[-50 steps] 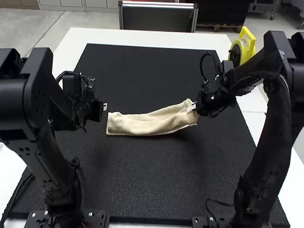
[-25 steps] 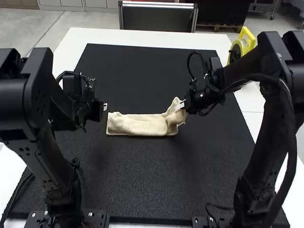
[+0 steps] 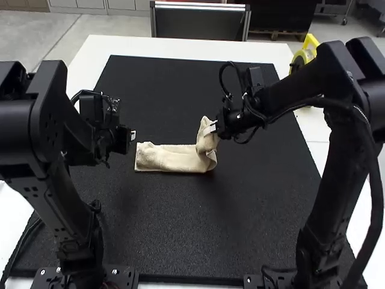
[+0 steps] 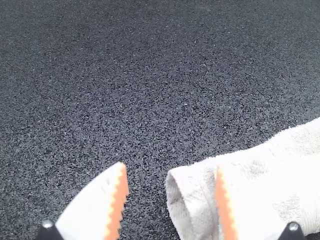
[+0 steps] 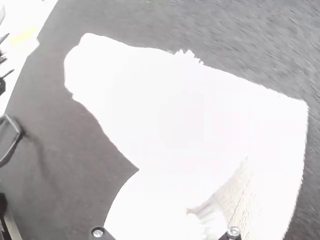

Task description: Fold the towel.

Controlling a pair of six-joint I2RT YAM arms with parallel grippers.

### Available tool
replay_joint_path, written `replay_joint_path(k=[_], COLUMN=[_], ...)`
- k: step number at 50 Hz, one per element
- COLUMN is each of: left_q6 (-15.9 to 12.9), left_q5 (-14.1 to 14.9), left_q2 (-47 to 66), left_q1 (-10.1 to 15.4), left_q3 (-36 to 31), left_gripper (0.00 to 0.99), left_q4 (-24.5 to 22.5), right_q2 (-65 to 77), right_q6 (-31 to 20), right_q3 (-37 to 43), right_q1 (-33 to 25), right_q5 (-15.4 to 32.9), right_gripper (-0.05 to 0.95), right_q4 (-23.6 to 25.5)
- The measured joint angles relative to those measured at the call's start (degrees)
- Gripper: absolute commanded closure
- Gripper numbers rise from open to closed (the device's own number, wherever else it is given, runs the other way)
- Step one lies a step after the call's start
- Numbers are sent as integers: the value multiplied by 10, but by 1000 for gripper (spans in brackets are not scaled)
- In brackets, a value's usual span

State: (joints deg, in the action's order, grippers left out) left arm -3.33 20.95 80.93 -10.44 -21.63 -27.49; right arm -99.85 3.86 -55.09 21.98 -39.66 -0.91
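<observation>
While the right hand [image 3: 210, 129] clamps the towel [image 3: 174, 158] by its raised end, mid-frame; left hand [image 3: 133, 136] left of centre, fingers apart; remainder lies on the mat [image 3: 174, 229].

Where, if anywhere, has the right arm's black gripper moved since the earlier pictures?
Yes, leftward in the high view: the right gripper is farther from the right edge of the black rectangular mat, holding the raised end of the beige towel.

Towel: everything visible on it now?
The towel is cream, with a fuzzy, terry-like surface, folded into a narrow strip. One end lies on the black mat, near the left gripper; whether that gripper touches it, I can't tell. The other end is raised off the mat, held by the right gripper.
</observation>
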Motion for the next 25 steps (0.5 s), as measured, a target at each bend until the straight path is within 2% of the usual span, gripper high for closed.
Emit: replay_joint_path(k=[12, 25], left_q6=[6, 6], left_q5=[0, 0], left_q2=[0, 0], left_q1=[-2, -36], left_q3=[0, 0], left_gripper=[552, 551], left_q4=[1, 0], right_q2=[-35, -70], right_q6=[12, 16], right_q3=[-36, -57], right_q1=[55, 95], right_q5=[0, 0], right_gripper=[921, 921], right_q4=[-12, -21])
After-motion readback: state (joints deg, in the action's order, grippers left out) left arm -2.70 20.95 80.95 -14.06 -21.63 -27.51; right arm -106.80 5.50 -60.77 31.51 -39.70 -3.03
